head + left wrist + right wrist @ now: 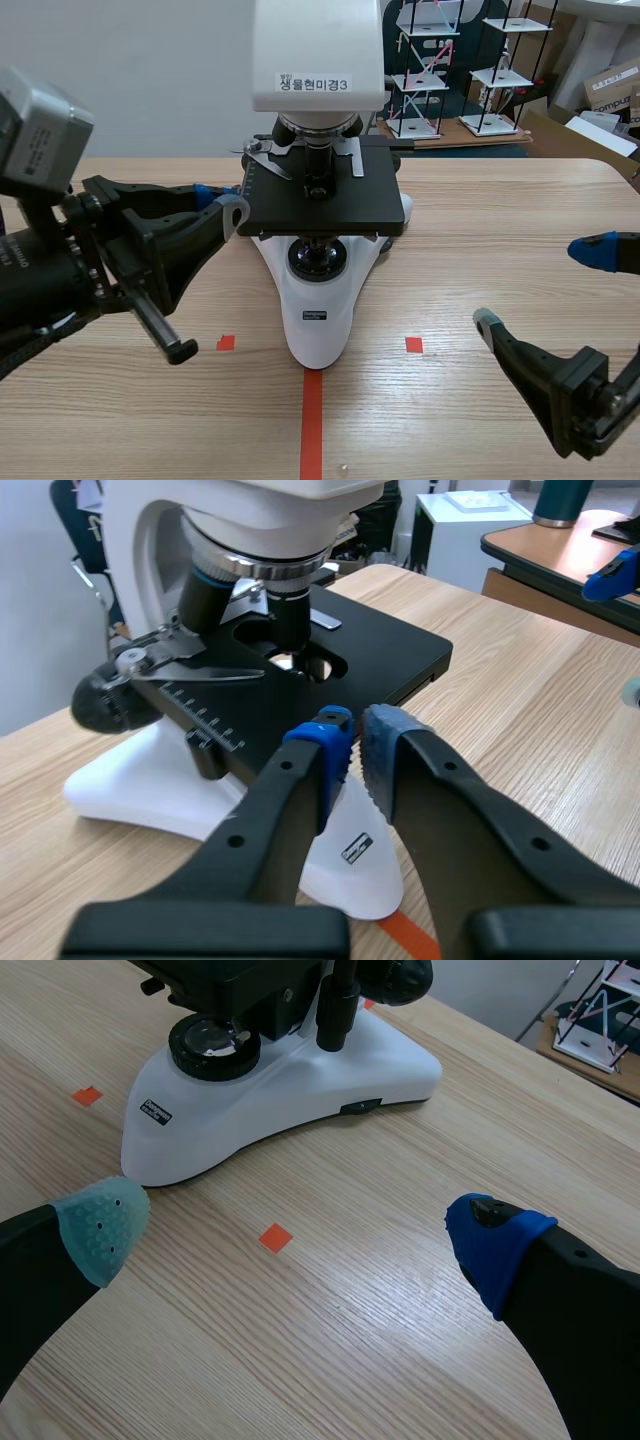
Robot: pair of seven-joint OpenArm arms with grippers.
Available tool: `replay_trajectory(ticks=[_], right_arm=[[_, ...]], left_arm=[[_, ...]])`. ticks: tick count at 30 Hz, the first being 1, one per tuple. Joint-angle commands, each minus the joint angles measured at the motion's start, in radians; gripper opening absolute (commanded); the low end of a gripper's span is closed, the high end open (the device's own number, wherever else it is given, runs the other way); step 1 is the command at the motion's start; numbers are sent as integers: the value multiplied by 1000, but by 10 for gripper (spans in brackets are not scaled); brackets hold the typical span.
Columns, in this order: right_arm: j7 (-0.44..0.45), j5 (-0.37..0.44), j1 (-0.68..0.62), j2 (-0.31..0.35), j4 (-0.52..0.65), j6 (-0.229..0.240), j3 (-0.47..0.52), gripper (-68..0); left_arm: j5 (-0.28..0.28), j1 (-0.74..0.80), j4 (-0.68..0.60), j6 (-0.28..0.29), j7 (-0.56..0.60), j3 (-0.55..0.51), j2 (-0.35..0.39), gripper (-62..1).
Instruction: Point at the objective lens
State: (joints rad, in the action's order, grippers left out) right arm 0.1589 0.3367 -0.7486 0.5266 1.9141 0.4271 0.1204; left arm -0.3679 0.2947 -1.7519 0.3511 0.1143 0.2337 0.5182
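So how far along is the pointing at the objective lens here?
Looks done: the left gripper is shut and sits at the edge of the microscope stage. In hand: its tips aim roughly toward the objective lens, with part of the stage between the tips and the lens. Left: probably closing in so the point reads clearly. The right gripper is open, off to the side.

Left gripper [357,742] is held up and pointing forward, its 2 fingers closed together. Right gripper [300,1225] sits low, its 2 fingers spread wide.
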Motion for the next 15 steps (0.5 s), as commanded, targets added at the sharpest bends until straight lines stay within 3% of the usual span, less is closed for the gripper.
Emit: replay_trajectory(ticks=[1,5,15], right_arm=[[16,7,-2,8,13,-3,2,4],[16,7,-2,8,13,-3,2,4],[16,7,-2,8,13,-3,2,4]], left_arm=[[-14,-27,11,-2,2,22,-6,-570],[-14,-102,63,-27,-8,80,-26,-569],[-14,-245,153,-33,-45,142,-95,-569]])
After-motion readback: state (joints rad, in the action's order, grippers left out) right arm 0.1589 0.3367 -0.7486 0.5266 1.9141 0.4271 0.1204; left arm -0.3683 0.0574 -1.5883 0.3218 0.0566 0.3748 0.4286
